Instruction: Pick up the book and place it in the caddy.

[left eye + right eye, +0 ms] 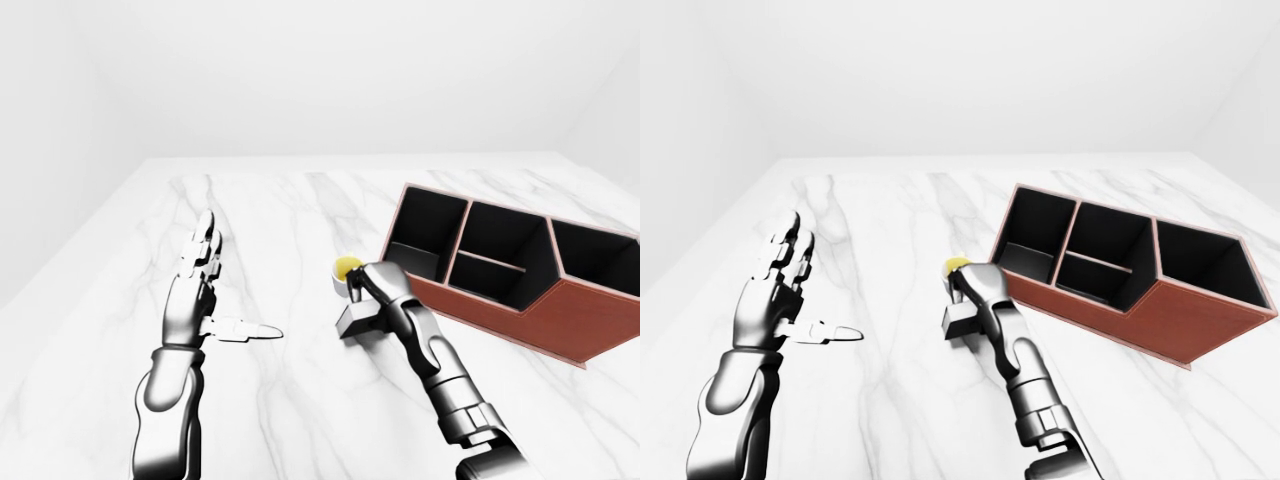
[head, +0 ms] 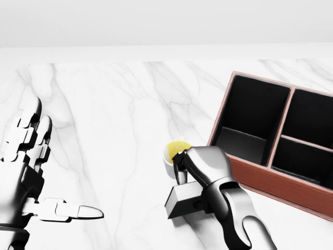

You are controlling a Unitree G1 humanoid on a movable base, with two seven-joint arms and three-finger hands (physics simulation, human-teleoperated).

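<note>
Right hand closed round small white block-shaped book, tilted near yellow-filled white cup. Grasp step; next, lift right into brown leather caddy. Left hand open, idle.

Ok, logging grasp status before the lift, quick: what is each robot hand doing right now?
Left robot hand: open, fingers spread, holding nothing.
Right robot hand: shut on the book, beside the cup.

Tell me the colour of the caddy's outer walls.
Reddish brown on the caddy, black inside; right-eye view shows it best.
</note>
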